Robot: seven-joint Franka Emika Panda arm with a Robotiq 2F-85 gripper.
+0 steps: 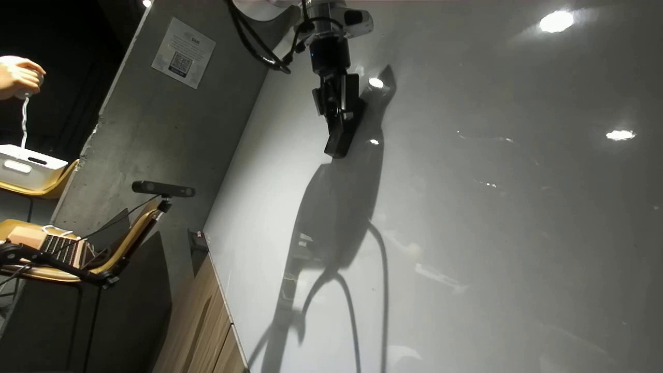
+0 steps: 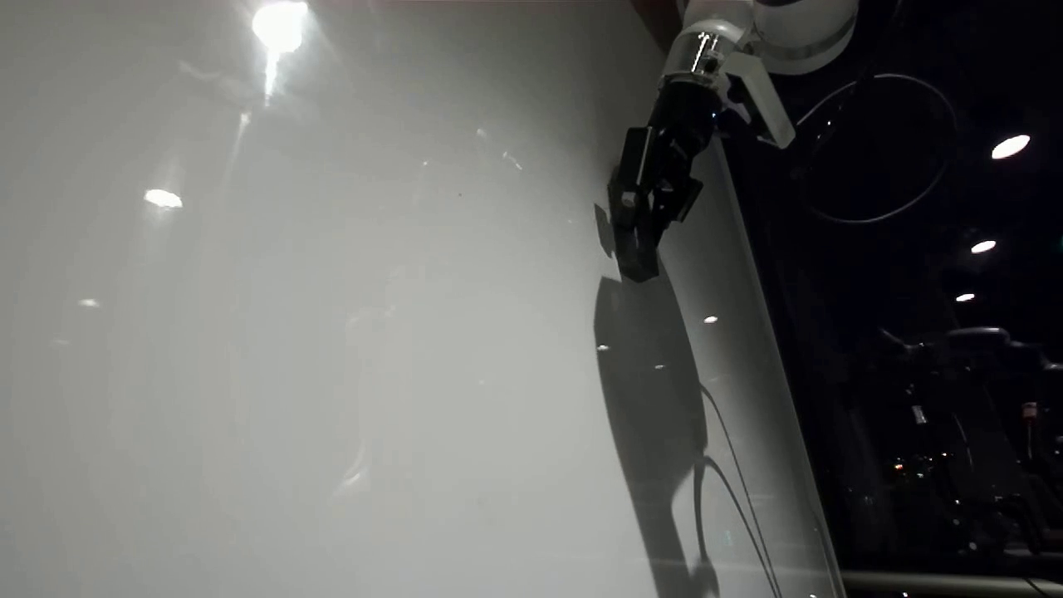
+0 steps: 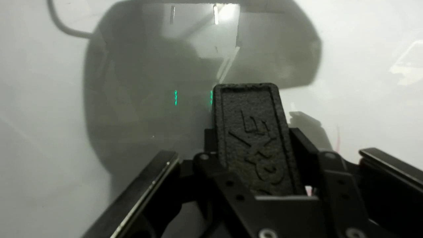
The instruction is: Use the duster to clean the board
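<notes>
The duster [image 1: 339, 142] is a small blackish oblong block. It also shows in an exterior view [image 2: 638, 262] and, with engraved lettering on its face, in the wrist view [image 3: 252, 125]. My gripper [image 3: 256, 145] is shut on its sides, and the duster's far end sticks out past the fingers. The gripper shows from outside in both exterior views [image 1: 339, 106] [image 2: 652, 187]. The board [image 1: 518, 259] is a large glossy white panel with light reflections and faint smudges. The duster is close to the board; I cannot tell whether it touches. A faint pink mark [image 3: 338, 138] shows beside the gripper.
A soft grey shadow of the arm falls on the board. A concrete wall [image 1: 155, 119] with a white sheet [image 1: 184, 52] meets the board's edge. Wooden panelling [image 1: 202, 321] lies below. A camera [image 1: 163, 189] and a yellow chair [image 1: 52, 274] with a laptop stand beside the wall.
</notes>
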